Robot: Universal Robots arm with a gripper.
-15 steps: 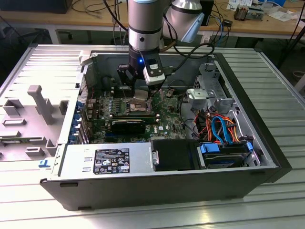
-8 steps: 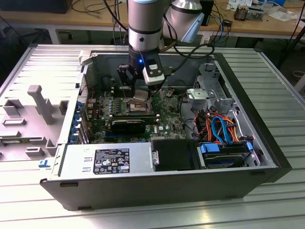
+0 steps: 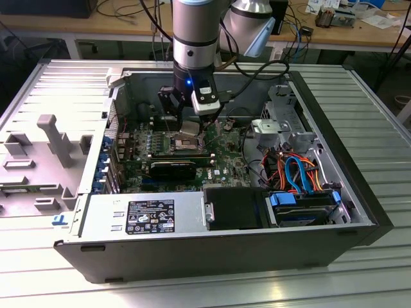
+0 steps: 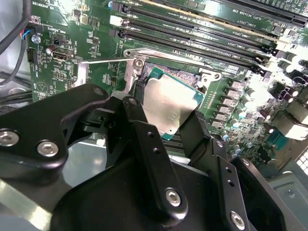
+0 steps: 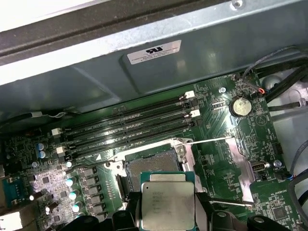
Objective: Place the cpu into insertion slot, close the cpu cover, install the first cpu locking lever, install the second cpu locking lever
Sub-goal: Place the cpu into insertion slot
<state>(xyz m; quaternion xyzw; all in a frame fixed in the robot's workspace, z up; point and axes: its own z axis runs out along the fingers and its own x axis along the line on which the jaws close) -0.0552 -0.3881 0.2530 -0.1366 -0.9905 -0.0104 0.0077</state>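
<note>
The surface [image 3: 369, 109] is a silver metal top with long parallel ribs. An open dark computer case [image 3: 192, 253] lies on its side upon it, taking up the middle. Touching the case on the exterior view's left, a flat pale grey panel [image 3: 64, 176] with raised moulded shapes [image 3: 54, 135] lies on the same surface.

The cpu [image 5: 167, 204] has a dull silver-grey top edged in green. The fingers [image 4: 144, 144] are matte black, dotted with silver screws. The insertion slot [image 5: 153, 164] is dark grey inside a silver rim. The motherboard [image 5: 216, 154] is green, and its memory slots [image 5: 130, 126] are black with white end clips. The computer case [image 3: 192, 256] is grey, and the cables [image 3: 297, 173] in it are orange and blue. The table [image 3: 359, 96] is silvery with parallel ribs.
</note>
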